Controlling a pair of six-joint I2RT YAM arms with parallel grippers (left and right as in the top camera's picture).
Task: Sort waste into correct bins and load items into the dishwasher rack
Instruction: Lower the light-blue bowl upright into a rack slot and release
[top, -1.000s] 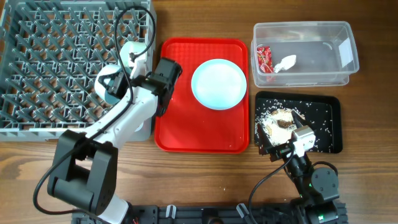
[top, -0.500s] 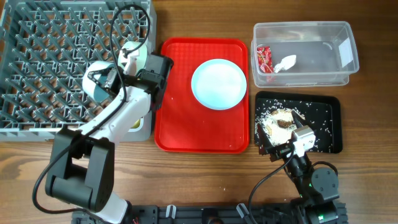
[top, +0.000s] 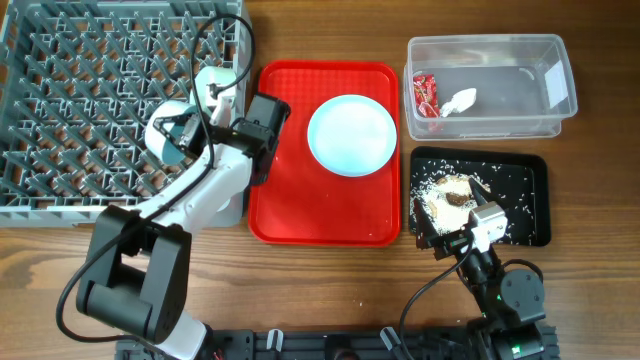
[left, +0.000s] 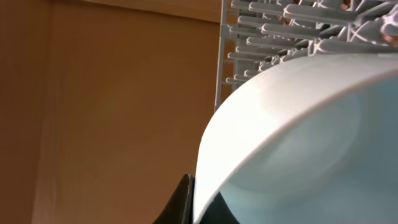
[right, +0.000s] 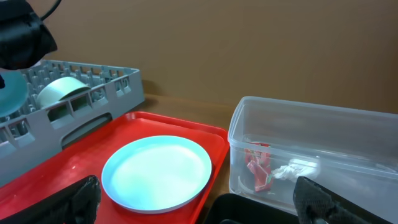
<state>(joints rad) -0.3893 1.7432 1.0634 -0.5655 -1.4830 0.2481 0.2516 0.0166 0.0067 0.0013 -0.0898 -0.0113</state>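
Observation:
My left gripper (top: 183, 133) is shut on the rim of a pale blue bowl (top: 160, 142) and holds it tilted over the right part of the grey dishwasher rack (top: 70, 90). In the left wrist view the bowl (left: 298, 137) fills the lower right of the frame, with the jaws (left: 196, 202) pinching its rim. A second bowl (top: 215, 84) stands on edge in the rack. The pale blue plate (top: 351, 134) lies on the red tray (top: 320, 215). The clear tub (top: 500, 125) holds the red wrapper (top: 427, 95) and the white napkin (top: 460, 100). The black tray (top: 525, 200) holds food scraps (top: 448, 195). My right gripper (right: 200, 210) is open and empty at the black tray's near edge. Fork, spoon and cup are out of view.
The rack's pegs (left: 280, 37) stand just behind the held bowl. In the right wrist view the plate (right: 158, 174), the tub (right: 323, 134) and the rack wall (right: 93, 102) lie ahead. Bare wooden table lies in front of the trays.
My left gripper swung left over the rack with the bowl, then came back a little to the right. The right arm has not moved.

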